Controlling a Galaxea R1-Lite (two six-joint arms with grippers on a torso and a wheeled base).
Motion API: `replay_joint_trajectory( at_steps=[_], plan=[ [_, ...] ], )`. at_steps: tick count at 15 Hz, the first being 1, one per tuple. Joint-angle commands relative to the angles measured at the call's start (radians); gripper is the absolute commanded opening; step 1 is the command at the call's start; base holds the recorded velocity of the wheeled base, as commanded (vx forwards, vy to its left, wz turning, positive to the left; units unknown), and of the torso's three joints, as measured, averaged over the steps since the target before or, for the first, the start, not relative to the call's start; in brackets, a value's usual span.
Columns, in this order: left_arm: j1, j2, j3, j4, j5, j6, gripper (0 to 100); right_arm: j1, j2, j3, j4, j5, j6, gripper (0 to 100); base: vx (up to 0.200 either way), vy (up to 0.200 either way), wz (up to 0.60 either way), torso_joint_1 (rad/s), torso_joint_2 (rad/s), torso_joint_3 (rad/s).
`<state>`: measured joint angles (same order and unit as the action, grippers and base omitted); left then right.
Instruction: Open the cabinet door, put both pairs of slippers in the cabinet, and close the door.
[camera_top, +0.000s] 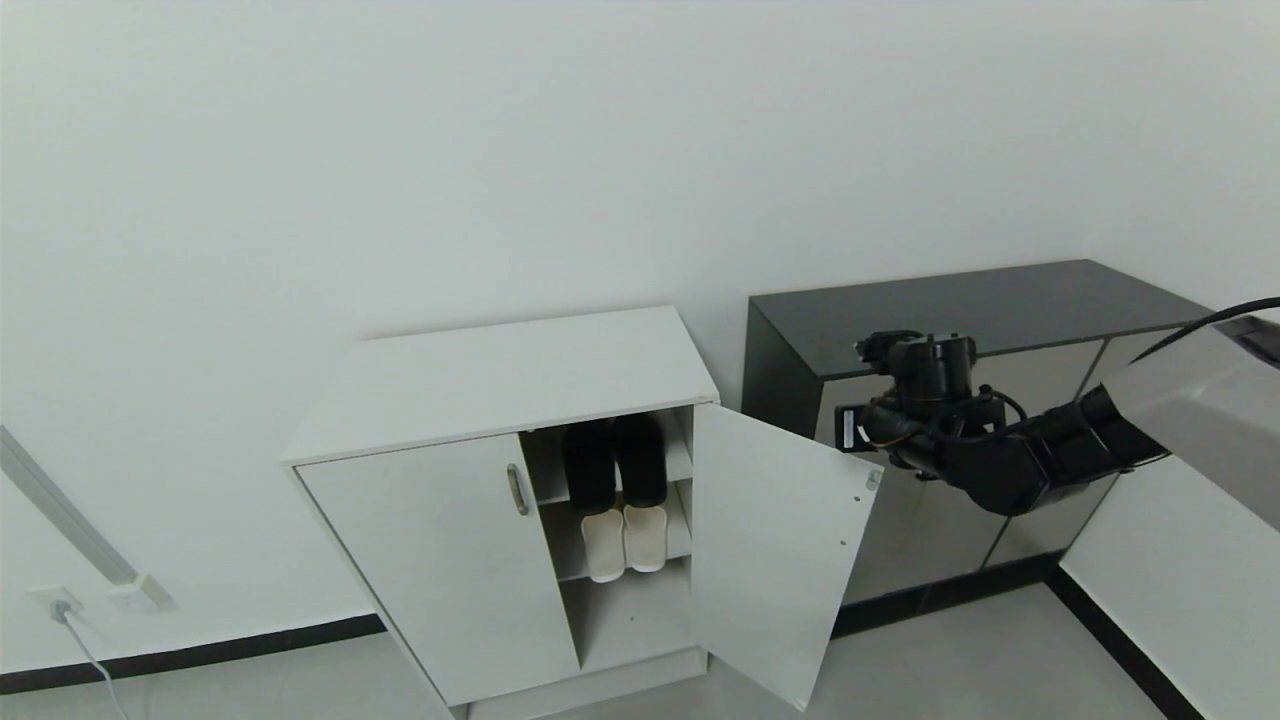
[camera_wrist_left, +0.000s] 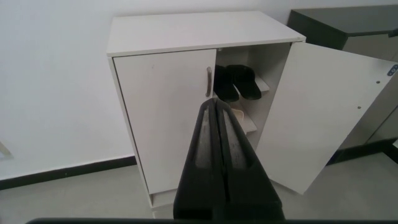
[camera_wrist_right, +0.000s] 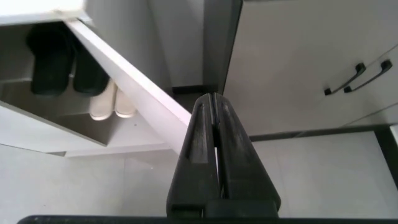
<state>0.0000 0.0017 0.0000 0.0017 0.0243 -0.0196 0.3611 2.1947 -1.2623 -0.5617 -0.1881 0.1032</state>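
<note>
The white cabinet (camera_top: 500, 380) has its left door (camera_top: 450, 560) closed and its right door (camera_top: 770, 540) swung wide open. Inside, a black pair of slippers (camera_top: 615, 460) lies on the upper shelf and a white pair of slippers (camera_top: 625, 540) on the shelf below. My right arm (camera_top: 1000, 450) hangs just beyond the open door's outer edge. In its wrist view the right gripper (camera_wrist_right: 214, 99) is shut and holds nothing, close to the door's edge (camera_wrist_right: 137, 87). My left gripper (camera_wrist_left: 213, 102) is shut and holds nothing, well back in front of the cabinet, facing the black slippers (camera_wrist_left: 239, 81).
A dark cabinet with a black top (camera_top: 950, 310) stands right of the white one, its handles (camera_wrist_right: 364, 74) behind the right gripper. A white wall and my white right arm fill the right edge. A wall socket with a cable (camera_top: 55, 605) sits low left. Bare floor lies in front.
</note>
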Motion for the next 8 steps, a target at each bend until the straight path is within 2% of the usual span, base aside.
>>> replay_joint_trajectory(
  at_steps=[1, 8],
  plan=[
    [0.0, 0.0, 0.0, 0.0, 0.0, 0.0, 0, -0.007, 0.037, -0.008, -0.003, 0.001, 0.0, 0, 0.0, 0.0, 0.0, 0.0, 0.0, 0.0],
    [0.0, 0.0, 0.0, 0.0, 0.0, 0.0, 0, -0.019, 0.112, -0.045, -0.007, 0.001, 0.032, 0, 0.0, 0.0, 0.0, 0.0, 0.0, 0.0]
  ],
)
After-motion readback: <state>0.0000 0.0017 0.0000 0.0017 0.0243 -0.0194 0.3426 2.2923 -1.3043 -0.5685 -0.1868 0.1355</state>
